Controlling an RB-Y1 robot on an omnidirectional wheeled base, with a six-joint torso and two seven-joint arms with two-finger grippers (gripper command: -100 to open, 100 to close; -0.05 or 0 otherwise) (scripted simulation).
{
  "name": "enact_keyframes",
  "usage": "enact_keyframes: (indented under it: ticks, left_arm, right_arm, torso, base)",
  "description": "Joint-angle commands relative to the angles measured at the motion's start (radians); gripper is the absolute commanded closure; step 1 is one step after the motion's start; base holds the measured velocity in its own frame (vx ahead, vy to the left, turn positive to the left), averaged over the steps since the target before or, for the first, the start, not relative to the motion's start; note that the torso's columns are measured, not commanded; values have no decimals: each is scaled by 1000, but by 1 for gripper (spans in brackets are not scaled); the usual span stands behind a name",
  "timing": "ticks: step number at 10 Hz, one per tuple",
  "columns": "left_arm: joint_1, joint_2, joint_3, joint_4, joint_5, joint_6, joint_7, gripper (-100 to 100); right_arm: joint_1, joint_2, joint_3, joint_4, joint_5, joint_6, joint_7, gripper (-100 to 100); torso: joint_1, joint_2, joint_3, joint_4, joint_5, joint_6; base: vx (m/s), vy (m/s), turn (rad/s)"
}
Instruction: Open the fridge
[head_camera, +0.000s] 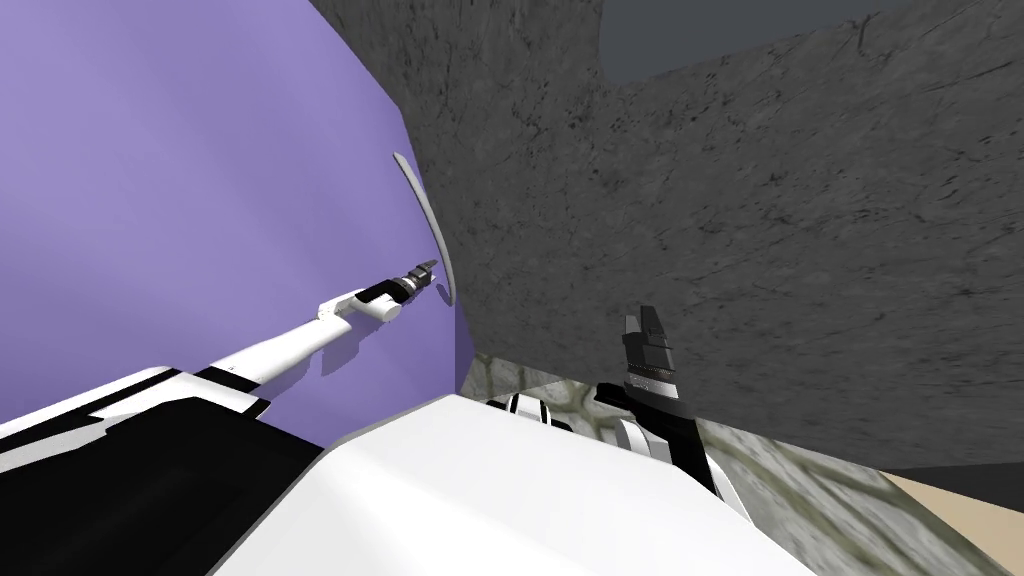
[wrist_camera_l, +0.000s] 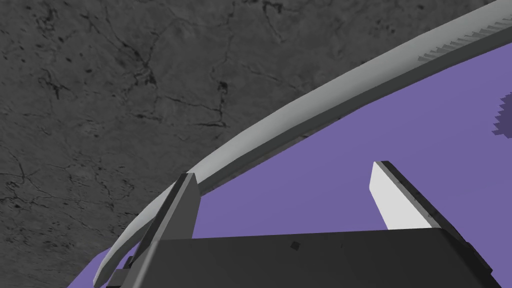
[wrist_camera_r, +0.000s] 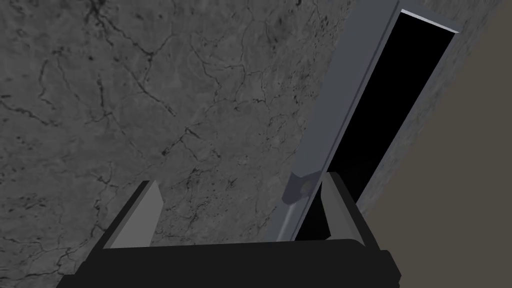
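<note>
- The purple fridge door (head_camera: 200, 180) is standing shut on the left, filling that side up to the dark wall (head_camera: 750, 220).
- Its curved grey handle (head_camera: 428, 215) is running along the door's edge, just beside the wall.
- The left gripper (head_camera: 428, 268) is reaching to the lower part of the handle, wide open and holding nothing.
- In the left wrist view the bar is crossing one finger (wrist_camera_l: 182, 210) and is not lying between the two.
- I think that closing now is risking a grip on air, or a thin pinch that is slipping off the curved bar when pulling.
- The right gripper (head_camera: 645, 325) is hanging near the wall, open and empty; a wide swing could be knocking it there.
</note>
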Motion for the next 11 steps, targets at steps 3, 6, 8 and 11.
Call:
enact_keyframes:
  ticks: [3, 6, 8, 11]
  left_arm:
    - [-60, 93, -3, 95, 47, 32, -16, -100]
    - [-85, 156, -2, 156, 90, 62, -28, -100]
    - [-96, 192, -1, 183, 108, 75, -33, -100]
    - [-115, 243, 0, 228, 140, 98, -42, -100]
  right_arm:
    - [0, 0, 0, 0, 0, 0, 0, 0]
    - [0, 0, 0, 0, 0, 0, 0, 0]
    - [0, 0, 0, 0, 0, 0, 0, 0]
    - [0, 0, 0, 0, 0, 0, 0, 0]
  torso:
    - [2, -1, -1, -1, 1, 0]
    - [2, 2, 2, -1, 4, -2]
    - [-6, 8, 10, -2, 9, -4]
    - [-10, 11, 12, -1, 8, -5]
  base:
    - [-15, -5, -139]
    - [-14, -14, -131]
    - [-11, 3, -146]
    - [-10, -7, -84]
